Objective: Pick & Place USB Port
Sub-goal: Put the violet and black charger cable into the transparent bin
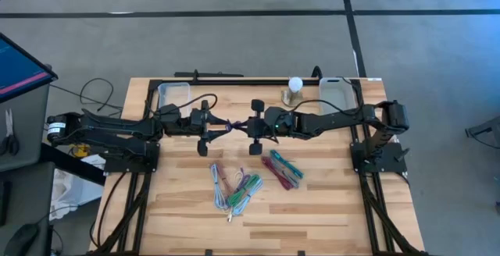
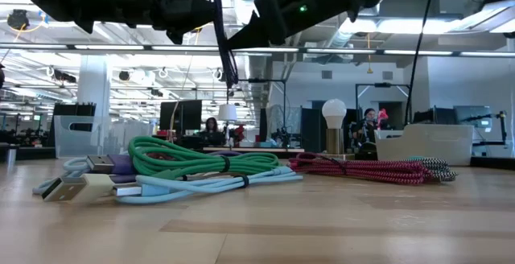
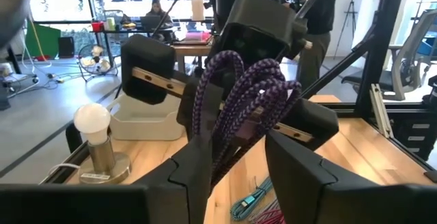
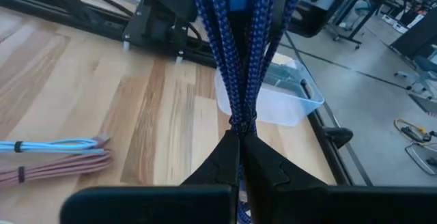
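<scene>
High view shows both dark arms meeting mid-table, above the wooden butcher-block tabletop. Between them hangs a bundled purple braided USB cable, off the wood, in the air.

Right gripper is clamped tight on that cable; in the right wrist view its two fingers sit pressed together w/ the braided strands pinched between them and rising up from the tips. Left gripper faces it from the other side. In the left wrist view its fingers stand apart, the purple loops sitting in the gap btwn them; one finger looks to touch the strands, the other is clear, so no real grip there as far as I can see.

Low view: the cable dangles as a thin dark-purple line from the two arms overhead, well above the table.

Lying on the wood nearer the front: a coiled green cable on top of a light blue cable w/ white USB plugs, and beside them a red braided cable bundle. From above, same pile reads as blue/green/grey cords and a red-and-teal bundle, near each other, not touching.

At the back edge: a clear plastic bin on the left, a white plastic bin on the right, and a small lamp w/ round white bulb on a brass base just beside the right bin.
</scene>
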### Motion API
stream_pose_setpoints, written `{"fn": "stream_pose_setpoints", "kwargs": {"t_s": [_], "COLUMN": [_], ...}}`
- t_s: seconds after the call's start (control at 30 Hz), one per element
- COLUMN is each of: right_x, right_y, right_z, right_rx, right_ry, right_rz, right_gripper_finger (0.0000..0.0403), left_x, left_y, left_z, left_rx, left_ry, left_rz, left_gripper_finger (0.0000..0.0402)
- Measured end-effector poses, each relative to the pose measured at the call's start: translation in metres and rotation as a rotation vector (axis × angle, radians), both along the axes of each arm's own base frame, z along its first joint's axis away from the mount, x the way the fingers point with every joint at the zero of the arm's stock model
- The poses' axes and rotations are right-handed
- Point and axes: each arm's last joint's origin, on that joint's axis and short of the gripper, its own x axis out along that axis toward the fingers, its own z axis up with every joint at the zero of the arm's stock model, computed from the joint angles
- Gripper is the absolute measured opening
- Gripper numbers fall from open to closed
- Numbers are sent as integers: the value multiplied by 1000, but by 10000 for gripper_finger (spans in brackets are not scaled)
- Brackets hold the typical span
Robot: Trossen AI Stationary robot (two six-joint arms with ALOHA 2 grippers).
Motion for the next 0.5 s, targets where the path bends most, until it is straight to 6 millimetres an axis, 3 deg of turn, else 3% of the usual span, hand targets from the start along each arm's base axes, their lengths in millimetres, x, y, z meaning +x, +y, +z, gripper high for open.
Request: {"fn": "stream_pose_setpoints", "kwargs": {"t_s": [0.17,0.5], "right_x": [-2,-2], "right_y": [-2,-2], "right_z": [8,9], "right_rx": [-1,7], "right_ry": [-28,-46], "right_rz": [-3,7], "right_gripper_finger": [0,0], "left_x": [0,0], "left_y": [0,0], "left_z": [0,0], "left_rx": [7,0], "left_ry": [0,-5], "left_rz": [2,3], "left_gripper_finger": [117,36]}}
